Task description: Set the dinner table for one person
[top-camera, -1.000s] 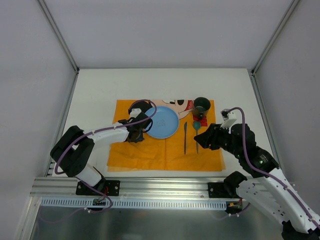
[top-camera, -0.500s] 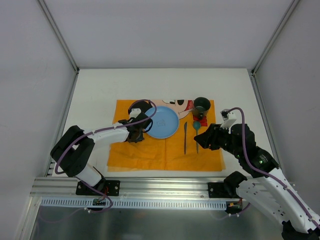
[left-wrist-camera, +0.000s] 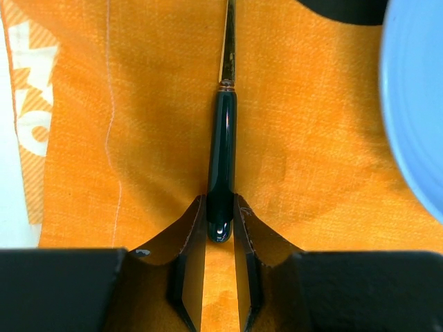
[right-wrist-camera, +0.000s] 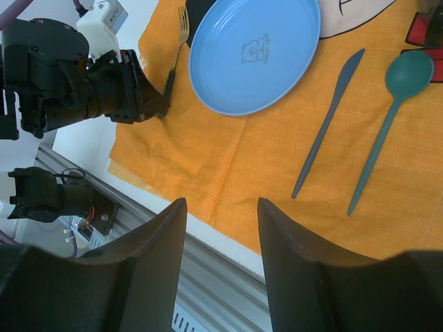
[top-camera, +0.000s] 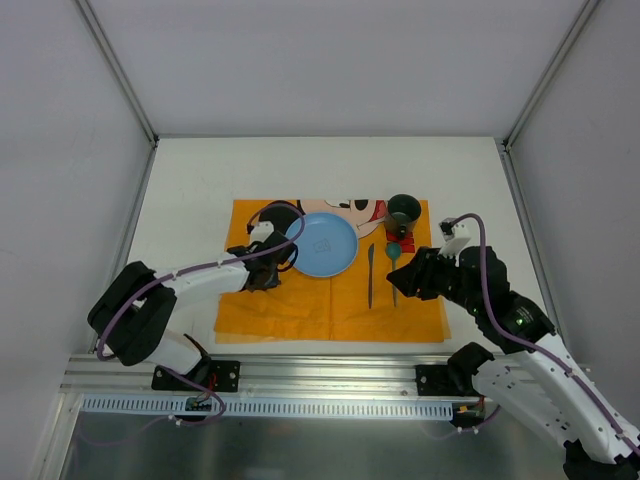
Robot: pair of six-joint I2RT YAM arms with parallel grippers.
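I see left gripper (left-wrist-camera: 220,202) clamped on fork (left-wrist-camera: 223,138) handle end, on orange placemat (left-wrist-camera: 138,138) left of blue plate (left-wrist-camera: 415,104); right gripper (right-wrist-camera: 221,207) jaws apart, empty.

The left arm (top-camera: 205,272) and the right arm (top-camera: 540,390) share one build: white shell links joined by bulky, rounded black joints. A thin purple cable (top-camera: 280,204) runs along each arm and stands off the wrist in a loop. Each arm sits on a black base plate (top-camera: 196,376). A small white box (right-wrist-camera: 104,15) is mounted on the black housing of the left wrist. The left gripper (left-wrist-camera: 220,207) has dark, wedge-shaped fingers (left-wrist-camera: 185,242) with scuffed brownish edges. The right gripper (right-wrist-camera: 221,202) has two broad, smooth, dark grey fingers (right-wrist-camera: 149,270) with rounded tips.
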